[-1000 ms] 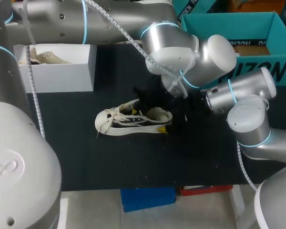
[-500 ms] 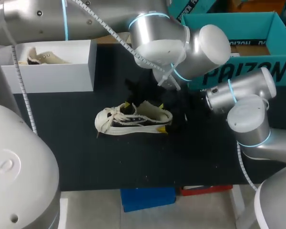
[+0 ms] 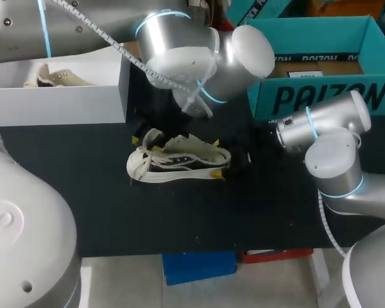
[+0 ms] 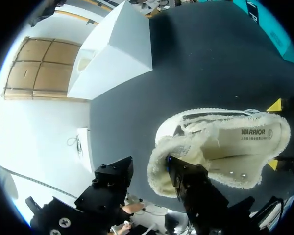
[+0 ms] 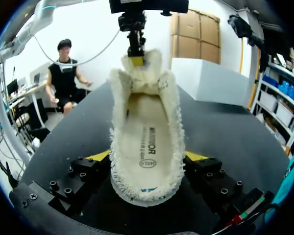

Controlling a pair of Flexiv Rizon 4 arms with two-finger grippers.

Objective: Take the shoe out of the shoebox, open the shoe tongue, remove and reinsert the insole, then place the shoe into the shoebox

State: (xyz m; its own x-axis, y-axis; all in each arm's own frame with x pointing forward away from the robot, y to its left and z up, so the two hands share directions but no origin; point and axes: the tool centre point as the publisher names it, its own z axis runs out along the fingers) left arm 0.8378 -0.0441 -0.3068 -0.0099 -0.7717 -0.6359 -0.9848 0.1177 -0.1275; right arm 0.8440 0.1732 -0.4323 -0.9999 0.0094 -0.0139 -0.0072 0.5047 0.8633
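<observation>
Left tool (image 3: 144,140) points down, fingers spread wide; right tool (image 5: 147,156) lies low and level, fingers clamped.

Head view. Mostly hidden beneath own wrist: left gripper (image 3: 144,138). Lost against dark mat (image 3: 179,218) at shoe (image 3: 176,159) heel: right gripper (image 3: 219,158) body. Cut by picture's left edge: shoebox (image 3: 77,96).

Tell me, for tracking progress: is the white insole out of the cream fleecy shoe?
No, the white insole lies flat inside the cream fleecy shoe.
</observation>
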